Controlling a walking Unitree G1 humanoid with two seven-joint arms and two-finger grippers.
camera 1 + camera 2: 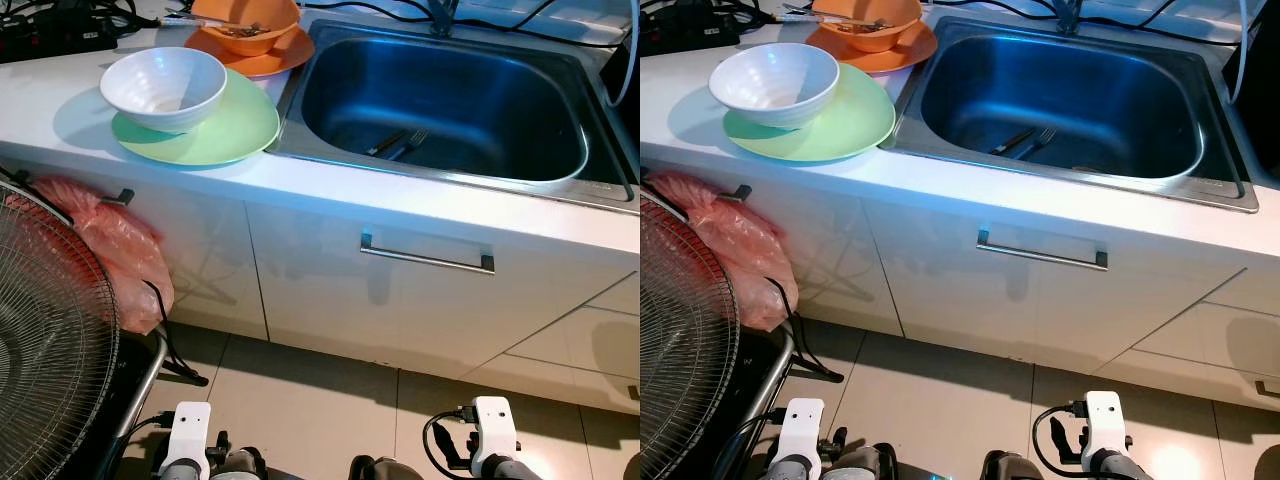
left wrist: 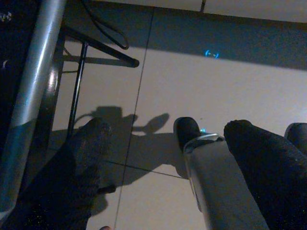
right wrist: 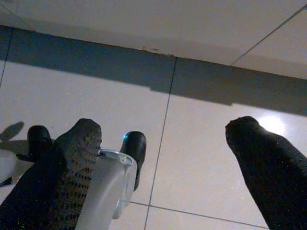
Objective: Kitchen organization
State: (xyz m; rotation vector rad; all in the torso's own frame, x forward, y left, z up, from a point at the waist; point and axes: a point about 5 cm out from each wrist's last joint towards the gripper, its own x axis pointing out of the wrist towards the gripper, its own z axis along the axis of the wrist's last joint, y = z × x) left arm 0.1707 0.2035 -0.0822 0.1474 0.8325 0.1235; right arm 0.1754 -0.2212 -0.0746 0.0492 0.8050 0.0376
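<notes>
White bowl (image 1: 164, 87) sits on green plate (image 1: 205, 127) on the bench (image 1: 60, 110), left of steel sink (image 1: 445, 105); orange bowl (image 1: 246, 22) behind on orange plate (image 1: 262, 58). Fork (image 1: 410, 143) lies in sink. Left tool (image 2: 165, 143) and right tool (image 3: 163, 139) hang low over floor tiles (image 3: 201, 158), both spread, empty.

white bowl (image 1: 163, 88) on green plate (image 1: 215, 135), upright

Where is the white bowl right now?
The white bowl sits on the green plate on the counter, to the robot's left of the steel sink, just in front of the orange bowl.
</notes>
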